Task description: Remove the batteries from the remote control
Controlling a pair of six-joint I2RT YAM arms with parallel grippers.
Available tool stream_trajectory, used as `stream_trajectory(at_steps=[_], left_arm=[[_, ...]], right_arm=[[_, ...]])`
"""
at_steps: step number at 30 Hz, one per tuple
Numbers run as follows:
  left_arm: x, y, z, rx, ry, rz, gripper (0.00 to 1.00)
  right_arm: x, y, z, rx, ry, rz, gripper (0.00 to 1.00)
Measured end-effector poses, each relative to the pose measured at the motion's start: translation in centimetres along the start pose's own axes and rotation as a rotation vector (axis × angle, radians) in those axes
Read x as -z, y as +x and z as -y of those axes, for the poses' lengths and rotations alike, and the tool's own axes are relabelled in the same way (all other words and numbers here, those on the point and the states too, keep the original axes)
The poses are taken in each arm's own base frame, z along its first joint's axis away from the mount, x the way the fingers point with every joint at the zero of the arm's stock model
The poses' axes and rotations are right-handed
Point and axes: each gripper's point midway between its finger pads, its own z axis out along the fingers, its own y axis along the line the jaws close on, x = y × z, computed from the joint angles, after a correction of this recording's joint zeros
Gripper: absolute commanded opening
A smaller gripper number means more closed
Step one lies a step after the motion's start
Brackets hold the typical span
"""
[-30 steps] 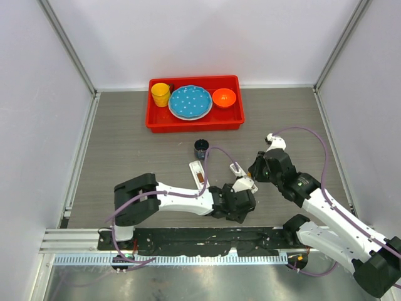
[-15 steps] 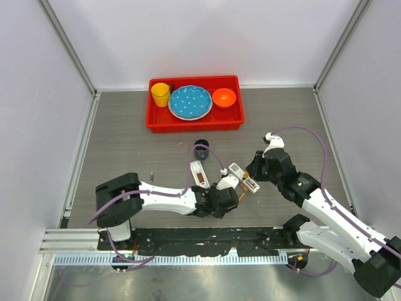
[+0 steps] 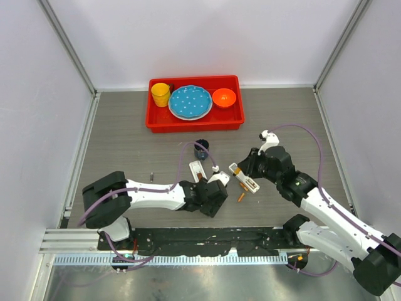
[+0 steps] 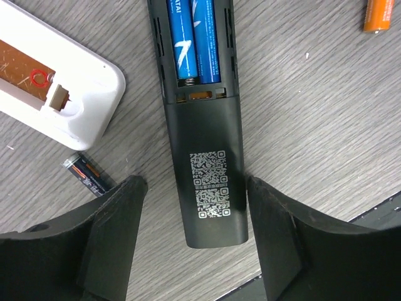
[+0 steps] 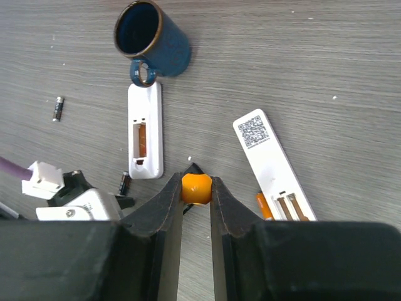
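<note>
Two blue cylindrical batteries (image 4: 193, 41) are sitting in the open bay of the black plastic remote control (image 4: 210, 182), not yet unloaded.
My left jaws are standing wide apart, gripping nothing and straddling the remote's lower end rather than the cells, so closing here is risking a squeeze on the casing alone, or skidding it across the grey wood-grain desk (image 4: 326, 125). A loose dark grey battery (image 4: 88, 174) is lying just beside one finger (image 4: 113, 238) and could get knocked toward the white plastic remote (image 4: 75, 100). My right jaws are pinching shut on a small orange round-ended piece (image 5: 196, 187); cell or tool handle, I cannot tell.
</note>
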Motion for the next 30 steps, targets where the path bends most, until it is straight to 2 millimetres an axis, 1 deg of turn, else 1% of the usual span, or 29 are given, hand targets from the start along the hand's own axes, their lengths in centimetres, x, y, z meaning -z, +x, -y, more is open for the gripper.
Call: stream_trajectory(at_steps=[2,10,15,20,25,30], left_arm=[[-0.1,-0.1,-0.2,-0.001,0.008,-0.003,0.61],[-0.5,-1.0,-0.9,0.024,0.035,-0.005,0.58],[-0.4,-0.9,-0.8,0.02,0.056,0.003,0.5],[-0.4,-0.9,-0.6,0.008,0.075,0.001,0.42],[-0.4,-0.9,-0.6,0.004,0.084,0.001,0.37],[-0.4,-0.9,-0.5,-0.003,0.09,0.001,0.37]], right_arm=[[-0.2,0.0,-0.4,0.0,-0.022,0.002,0.01],[-1.6,-0.3,-1.5,0.001,-0.072,0.0,0.01],[-2.5,-0.1,-1.8,0.002,-0.09,-0.011,0.01],[-3.1,0.4,-1.6,0.011,-0.088,-0.022,0.01],[-3.4,1.4,-0.9,0.025,-0.073,-0.04,0.01],[-3.4,2.7,-0.1,0.029,-0.057,-0.063,0.01]])
